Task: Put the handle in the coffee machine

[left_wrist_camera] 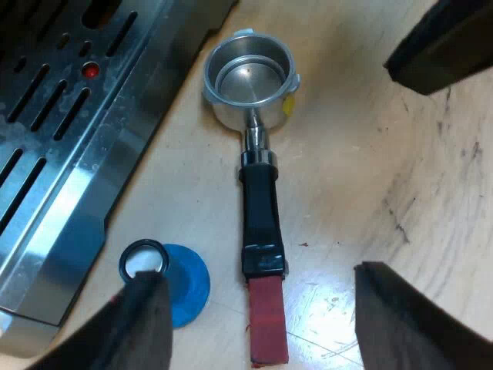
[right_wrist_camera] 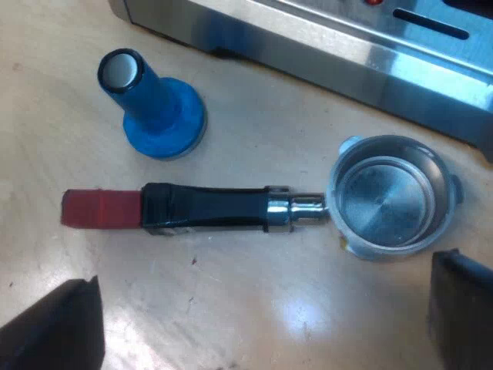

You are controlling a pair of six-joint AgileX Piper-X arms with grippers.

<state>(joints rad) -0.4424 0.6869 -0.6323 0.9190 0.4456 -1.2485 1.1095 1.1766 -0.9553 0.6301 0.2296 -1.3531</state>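
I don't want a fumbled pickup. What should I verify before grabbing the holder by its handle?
1. The metal holder with a black, red-tipped handle lies loose on the wooden table: ok.
2. Its bowl is empty: ok.
3. The left end effector is open, straddling the handle: ok.
4. The right end effector is open, holding nothing: ok.
5. The blue tamper stands beside the handle, not touching: ok, but close.
6. The steel espresso machine has its locking mount free: cannot tell.
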